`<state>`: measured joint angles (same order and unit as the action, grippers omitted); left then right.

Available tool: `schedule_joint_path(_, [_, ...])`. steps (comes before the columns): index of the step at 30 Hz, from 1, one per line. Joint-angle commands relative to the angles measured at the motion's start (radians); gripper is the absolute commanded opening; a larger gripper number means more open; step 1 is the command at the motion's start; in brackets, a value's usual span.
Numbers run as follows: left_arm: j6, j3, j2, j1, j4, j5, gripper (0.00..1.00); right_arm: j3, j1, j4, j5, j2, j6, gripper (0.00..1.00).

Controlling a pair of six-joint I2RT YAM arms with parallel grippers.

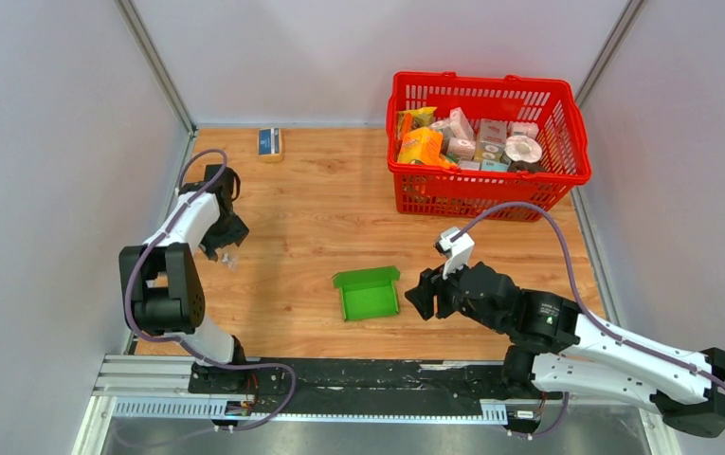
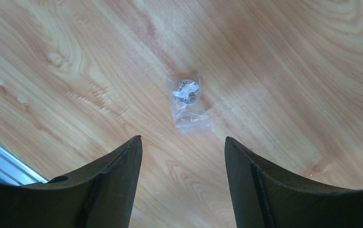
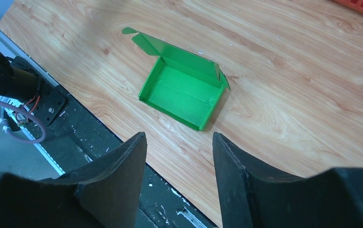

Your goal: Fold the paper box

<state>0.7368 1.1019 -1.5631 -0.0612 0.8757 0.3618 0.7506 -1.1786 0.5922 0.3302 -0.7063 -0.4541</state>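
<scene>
White-black arms [image 1: 624, 365], purple cables [image 1: 519, 203], dark curved fingers [image 2: 117, 185].

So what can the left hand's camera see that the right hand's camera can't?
Only the left wrist view shows a small clear bag with something tiny inside, lying on the wood. Only the right wrist view shows the green paper box, its walls up and lid flap open, plus the black rail at the table's edge. Both show the wooden table. In both, the left gripper and right gripper are open and hold nothing.
</scene>
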Motion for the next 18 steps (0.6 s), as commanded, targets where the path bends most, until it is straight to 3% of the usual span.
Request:
schedule_joint_path(1, [0.032, 0.041, -0.057, -0.005, -0.014, 0.009, 0.73, -0.002, 0.020, 0.000, -0.026, 0.044, 0.046, 0.57])
schedule_joint_path(9, [0.096, 0.032, -0.147, -0.051, -0.046, -0.009, 0.73, -0.010, 0.034, 0.003, -0.048, 0.067, 0.060, 0.57])
schedule_joint_path(18, [0.134, 0.021, -0.198, -0.094, -0.099, -0.098, 0.65, -0.014, 0.039, 0.000, -0.051, 0.070, 0.060, 0.57])
